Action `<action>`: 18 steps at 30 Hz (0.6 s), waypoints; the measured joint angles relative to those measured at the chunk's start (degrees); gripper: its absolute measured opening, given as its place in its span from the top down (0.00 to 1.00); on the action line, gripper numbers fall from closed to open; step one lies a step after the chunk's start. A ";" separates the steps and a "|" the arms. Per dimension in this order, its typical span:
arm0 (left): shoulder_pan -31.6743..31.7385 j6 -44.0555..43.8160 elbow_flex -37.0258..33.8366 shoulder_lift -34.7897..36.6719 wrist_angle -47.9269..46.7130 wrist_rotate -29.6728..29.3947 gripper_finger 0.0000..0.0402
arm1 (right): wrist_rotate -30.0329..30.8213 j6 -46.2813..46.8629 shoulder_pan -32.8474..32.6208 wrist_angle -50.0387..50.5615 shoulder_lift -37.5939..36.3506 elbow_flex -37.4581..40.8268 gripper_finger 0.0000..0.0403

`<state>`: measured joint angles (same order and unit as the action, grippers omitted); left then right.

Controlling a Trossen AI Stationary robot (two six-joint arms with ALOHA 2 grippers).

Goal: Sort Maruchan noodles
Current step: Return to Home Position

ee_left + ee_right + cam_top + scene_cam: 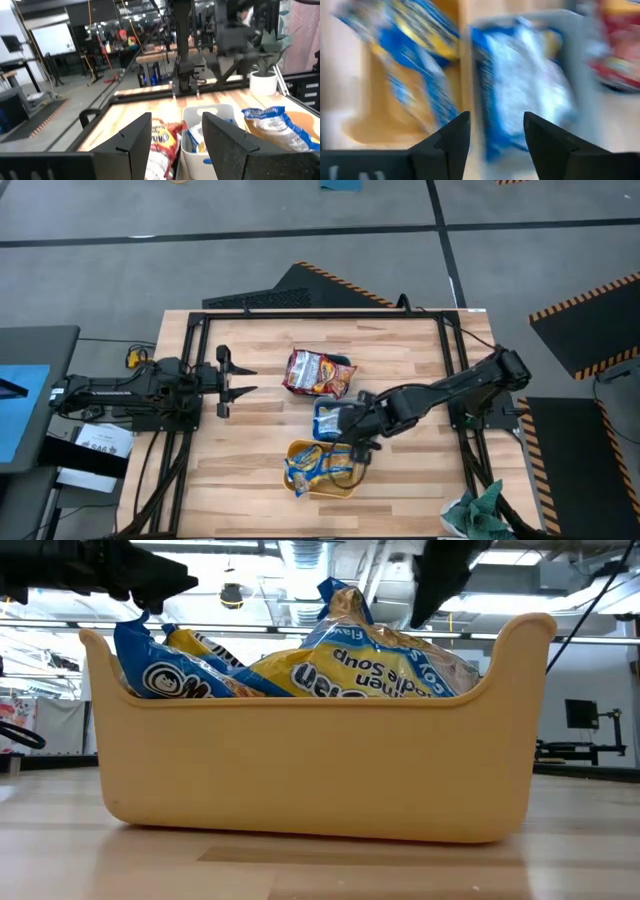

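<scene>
Three tubs stand in a row on the table. The far one [345,366] holds red-silver noodle packets [318,373]. The middle pale tub [322,408] holds blue-white packets [527,82]. The near orange tub [320,760] holds blue-yellow packets [318,465]. My right gripper [492,132] hangs open and empty above the gap between the middle and near tubs. My left gripper [175,137] is open at the table's left side, well clear of the tubs.
Bare wood lies on both sides of the tub row. A black frame [320,314] runs round the table's edges. A dark green potted plant stands at the near right corner.
</scene>
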<state>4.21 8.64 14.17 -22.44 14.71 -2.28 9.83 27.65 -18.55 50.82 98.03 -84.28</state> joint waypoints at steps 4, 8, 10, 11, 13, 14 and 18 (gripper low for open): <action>0.00 -0.69 0.00 0.75 -1.80 -0.05 0.59 | 4.43 -1.15 0.62 1.99 -4.65 3.59 0.54; 0.02 -0.86 -0.16 3.40 -3.28 -0.65 0.62 | 7.03 0.14 1.64 0.99 -10.79 9.93 0.64; 0.02 -1.35 -0.93 6.02 -4.52 -1.26 0.69 | 7.04 0.76 2.32 -2.35 -13.91 13.61 0.71; 0.02 -2.05 -1.79 7.67 -5.25 -1.29 0.74 | 7.04 0.82 2.44 -3.73 -15.62 15.72 0.75; 0.02 -4.02 -4.14 10.73 -5.21 -0.83 0.86 | 7.02 0.81 2.63 -7.94 -18.51 19.28 0.83; 0.02 -5.09 -5.54 12.55 -5.08 0.09 0.92 | 7.02 0.79 2.65 -10.31 -19.94 20.97 0.87; -0.04 -9.27 -10.72 18.88 -4.78 3.61 0.99 | 6.92 -0.63 2.88 -17.00 -24.72 26.12 0.97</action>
<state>4.16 -0.63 3.45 -3.56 9.93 1.32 16.75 27.02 -15.67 33.82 73.31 -58.16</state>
